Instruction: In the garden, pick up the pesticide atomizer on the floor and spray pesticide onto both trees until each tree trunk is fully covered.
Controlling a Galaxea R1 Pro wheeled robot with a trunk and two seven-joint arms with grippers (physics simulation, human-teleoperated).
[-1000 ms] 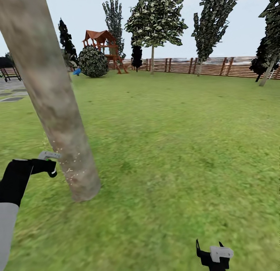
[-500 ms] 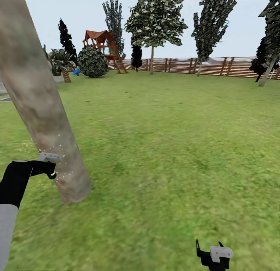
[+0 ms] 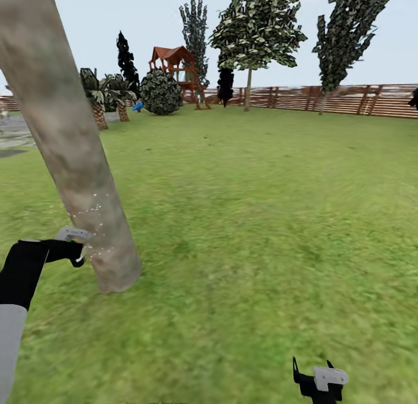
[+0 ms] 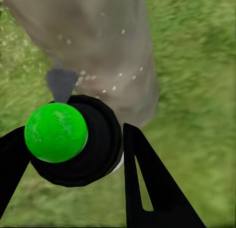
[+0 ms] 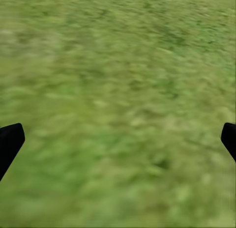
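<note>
We held the pesticide atomizer (image 4: 73,142) clenched in the jaws of the left gripper (image 4: 73,154), low on our left and just beside the tree trunk (image 3: 75,154), whose base stood in the grass (image 3: 249,218). In the left wrist view the dot on its cap glowed green, which we took to mean it was spraying, and its nozzle pointed straight at the bark, where pale specks dotted the lower part of the trunk. To do this step well, we judged that we needed to keep the nozzle square to the bark and close without touching, sweep it slowly up and down, and work round the trunk so that no side was missed; how much of the trunk was covered we could not tell, since the specks showed on one low patch alone and the far side was hidden. The left arm reached forward at about the height of the trunk's flare, forearm nearly level, wrist turned inward toward the bark. The right gripper (image 3: 320,382) hung low on our right, well apart from the trunk, its jaws released and wide over bare grass, holding nothing. Other trees stood far off along the fence (image 3: 348,99), so the second trunk was not yet in reach.
</note>
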